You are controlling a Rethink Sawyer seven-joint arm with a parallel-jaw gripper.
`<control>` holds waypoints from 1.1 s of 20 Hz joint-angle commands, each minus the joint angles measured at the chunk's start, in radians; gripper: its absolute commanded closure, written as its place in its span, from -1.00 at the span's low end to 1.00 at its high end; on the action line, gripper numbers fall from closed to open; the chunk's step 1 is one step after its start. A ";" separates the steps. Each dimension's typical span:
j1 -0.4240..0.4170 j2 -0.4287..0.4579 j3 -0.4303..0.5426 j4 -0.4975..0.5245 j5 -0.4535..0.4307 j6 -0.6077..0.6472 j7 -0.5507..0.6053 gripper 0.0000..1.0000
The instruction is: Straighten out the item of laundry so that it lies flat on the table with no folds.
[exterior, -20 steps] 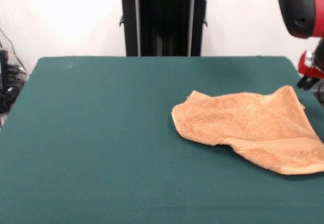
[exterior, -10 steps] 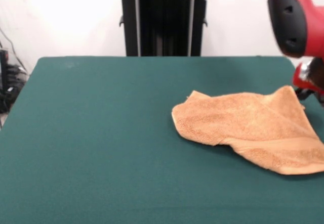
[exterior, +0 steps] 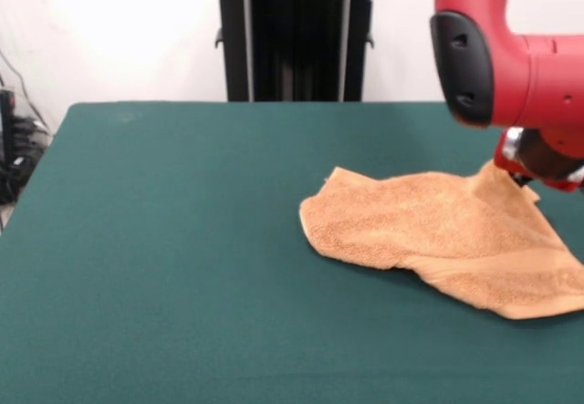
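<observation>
Towel (exterior: 447,240) lies at the table's (exterior: 182,267) 4 o'clock, rumpled, near band folded, far corner lifted toward my arm (exterior: 511,57) at 2 o'clock. Jaw state: cannot tell. Flattening mostly left, I judge.

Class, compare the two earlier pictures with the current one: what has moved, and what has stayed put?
The red arm swung leftward over the towel's far corner. The towel shifted slightly left, that corner drawn up under the arm. The table and the pedestal stayed as they were.
</observation>
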 commanded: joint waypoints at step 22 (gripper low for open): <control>0.062 0.109 0.066 0.082 -0.097 -0.389 0.172 1.00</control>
